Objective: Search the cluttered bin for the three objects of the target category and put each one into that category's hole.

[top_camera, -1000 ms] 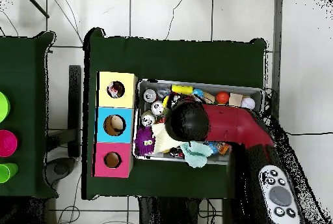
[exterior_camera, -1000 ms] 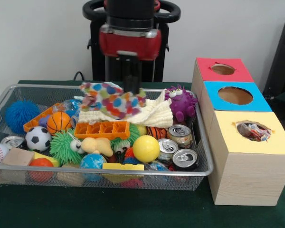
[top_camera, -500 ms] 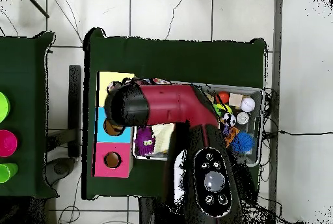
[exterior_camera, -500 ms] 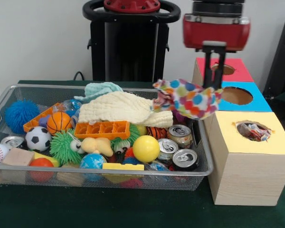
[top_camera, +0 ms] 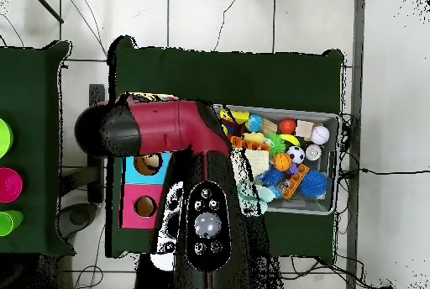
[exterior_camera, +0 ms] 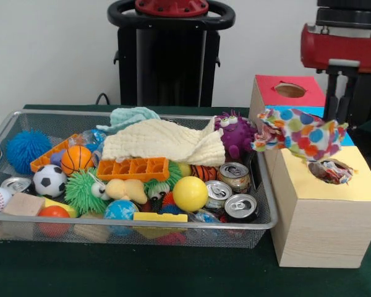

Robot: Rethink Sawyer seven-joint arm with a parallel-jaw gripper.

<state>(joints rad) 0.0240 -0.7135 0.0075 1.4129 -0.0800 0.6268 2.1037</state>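
My gripper [exterior_camera: 341, 127] pinches one end of the spotted cloth [exterior_camera: 298, 133], which trails sideways toward the bin [exterior_camera: 264, 204]. The yellow box's hole [exterior_camera: 329, 170] lies just below the gripper, so most cloth hangs off-centre.

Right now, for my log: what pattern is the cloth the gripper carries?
Multicoloured polka dots on white cloth; front view shows it best.

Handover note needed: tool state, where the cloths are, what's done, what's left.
Tool: shut on the polka-dot cloth, hanging above the yellow box near its hole.
Hole already shows something colourful inside; can't tell what or how many.
Still in the wire bin: cream cloth and light blue cloth, on top of the pile.
Left: release the polka-dot cloth into the hole, then fetch the remaining cloths.
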